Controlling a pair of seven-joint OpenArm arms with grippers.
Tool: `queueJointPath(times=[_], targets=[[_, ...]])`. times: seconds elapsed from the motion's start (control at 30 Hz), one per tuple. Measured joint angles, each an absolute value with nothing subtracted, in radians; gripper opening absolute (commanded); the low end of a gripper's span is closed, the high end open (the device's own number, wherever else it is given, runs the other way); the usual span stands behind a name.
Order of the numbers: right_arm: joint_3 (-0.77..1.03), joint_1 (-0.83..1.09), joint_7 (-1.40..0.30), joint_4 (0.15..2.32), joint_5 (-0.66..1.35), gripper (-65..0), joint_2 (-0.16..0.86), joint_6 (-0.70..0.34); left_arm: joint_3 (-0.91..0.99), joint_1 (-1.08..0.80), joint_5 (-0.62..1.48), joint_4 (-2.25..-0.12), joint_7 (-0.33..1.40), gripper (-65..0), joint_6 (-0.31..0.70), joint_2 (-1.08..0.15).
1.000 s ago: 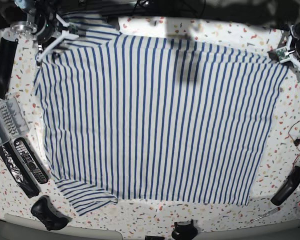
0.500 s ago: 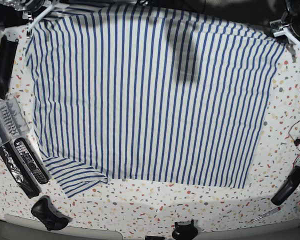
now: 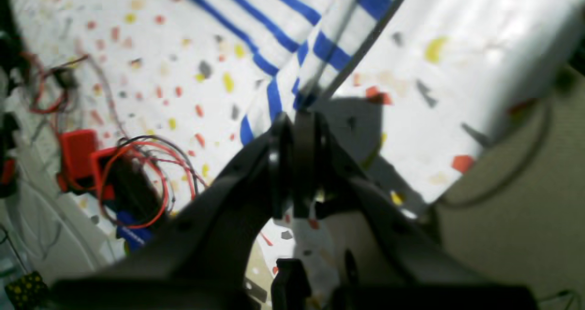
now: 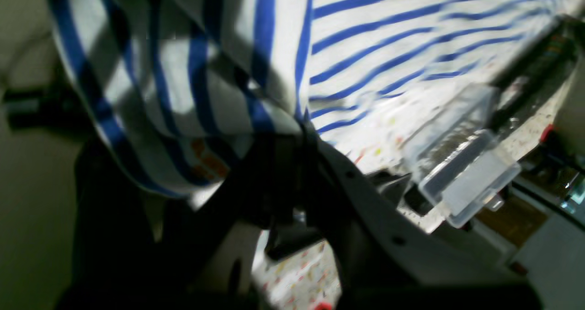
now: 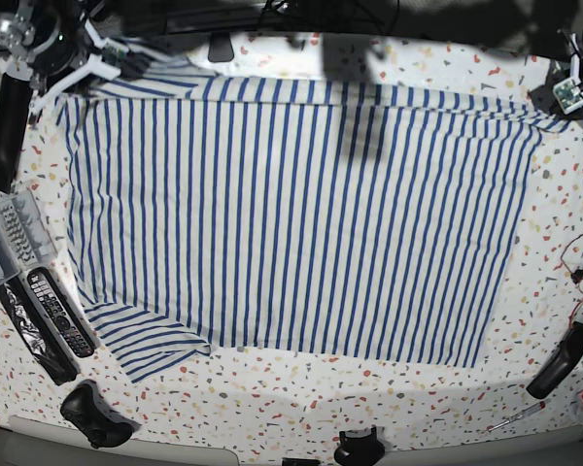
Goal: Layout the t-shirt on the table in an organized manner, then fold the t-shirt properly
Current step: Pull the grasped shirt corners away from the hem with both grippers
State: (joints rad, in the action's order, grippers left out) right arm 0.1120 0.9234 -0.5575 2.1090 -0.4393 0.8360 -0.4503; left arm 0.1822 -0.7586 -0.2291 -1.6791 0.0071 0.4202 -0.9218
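- Since half a second ago, one white short-sleeved t-shirt with thin blue stripes (image 5: 301,214) is settling lower toward the near edge; its far hem, previously running off the top of the base view, is now back in view, held up between the grippers.
- One white terrazzo-flecked table (image 5: 301,408) is carrying the shirt, which is lying mostly flat across its middle.
- One sleeve (image 5: 141,340) is showing at the near-left corner, lying flat.
- Two grippers are working the far corners.
- Left gripper (image 3: 295,118) is sitting clamped on one striped corner of the shirt, jaws pressed together on the cloth.
- Right gripper (image 4: 297,131) is pinching the other corner, fabric bunching and draping over it.
- One clear plastic box (image 5: 5,238) is sitting on the left edge, just beside the shirt.
- Two dark remotes (image 5: 56,311) are lying near that box.
- One tangle of red wires (image 3: 137,173) is lying off the shirt's right side.
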Motion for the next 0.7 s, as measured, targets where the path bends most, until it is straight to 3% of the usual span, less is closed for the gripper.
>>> queueJointPath(times=[0.33, 0.7], targets=[[0.114, 0.744, -0.544, 2.106, -0.392, -65.0, 0.763, -0.452, 0.184, -0.591, -0.18, -1.671, 0.035, -65.0, 0.374, -0.822], [0.113, 0.664, -0.501, 2.045, -0.391, -65.0, 0.757, -0.471, 0.182, -0.457, -0.106, -1.581, 0.029, -65.0, 0.382, -0.789]])
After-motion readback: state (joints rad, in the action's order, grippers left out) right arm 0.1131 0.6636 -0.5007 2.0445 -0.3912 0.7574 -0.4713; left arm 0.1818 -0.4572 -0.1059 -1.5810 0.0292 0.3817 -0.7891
